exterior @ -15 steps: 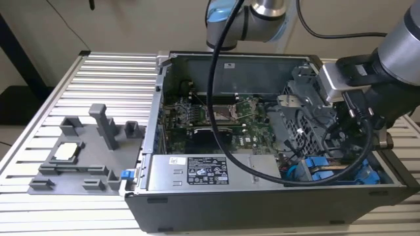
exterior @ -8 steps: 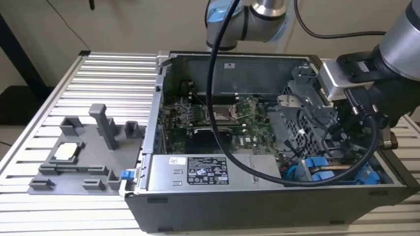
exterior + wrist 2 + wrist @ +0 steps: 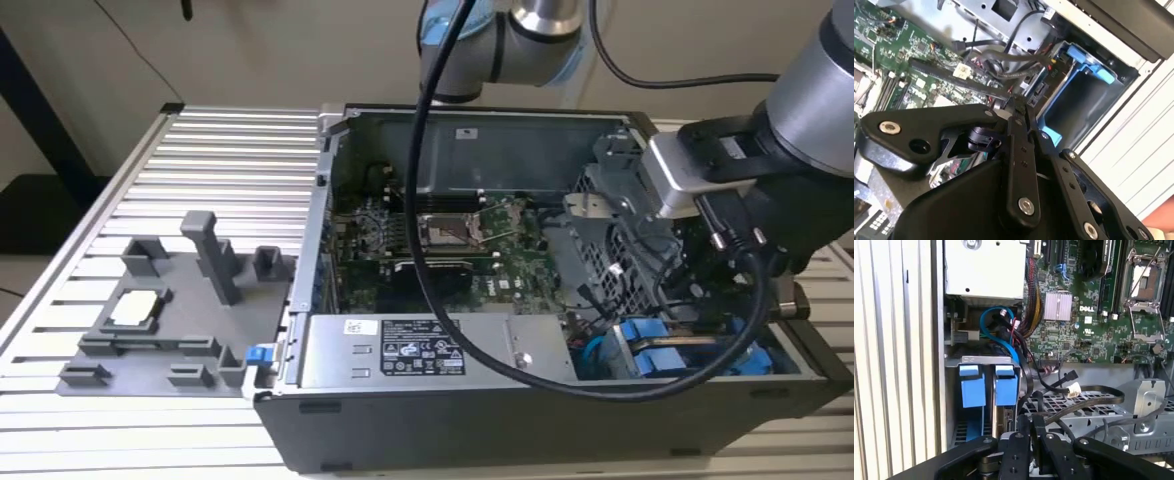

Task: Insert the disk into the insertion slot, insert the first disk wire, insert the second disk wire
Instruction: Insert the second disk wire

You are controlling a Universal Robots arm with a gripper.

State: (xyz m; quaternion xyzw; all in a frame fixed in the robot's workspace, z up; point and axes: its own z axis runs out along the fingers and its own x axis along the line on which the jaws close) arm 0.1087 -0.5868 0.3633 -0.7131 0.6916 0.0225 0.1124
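My gripper [image 3: 1036, 424] reaches down into the open computer case at the exterior view's right, beside the insertion slot [image 3: 667, 352]. Its black fingers [image 3: 1015, 112] are shut on a thin black disk wire [image 3: 1037, 402] that loops up from between them. The slot is a grey metal bay [image 3: 985, 360] with blue plastic fittings [image 3: 1089, 62]. The disk's blue carrier tab [image 3: 1006, 389] stands in the bay, next to a second blue tab [image 3: 972, 390] over a hollow space. The fingertips sit right at the disk's connector end [image 3: 1036, 89].
A grey labelled power-supply box [image 3: 414, 350] lies beside the bay. The green motherboard [image 3: 441, 240] fills the case floor. Loose black cables with a white plug [image 3: 1072, 388] cross a perforated metal cage [image 3: 1134, 410]. A grey fixture tray with posts [image 3: 160, 330] stands on the slatted table.
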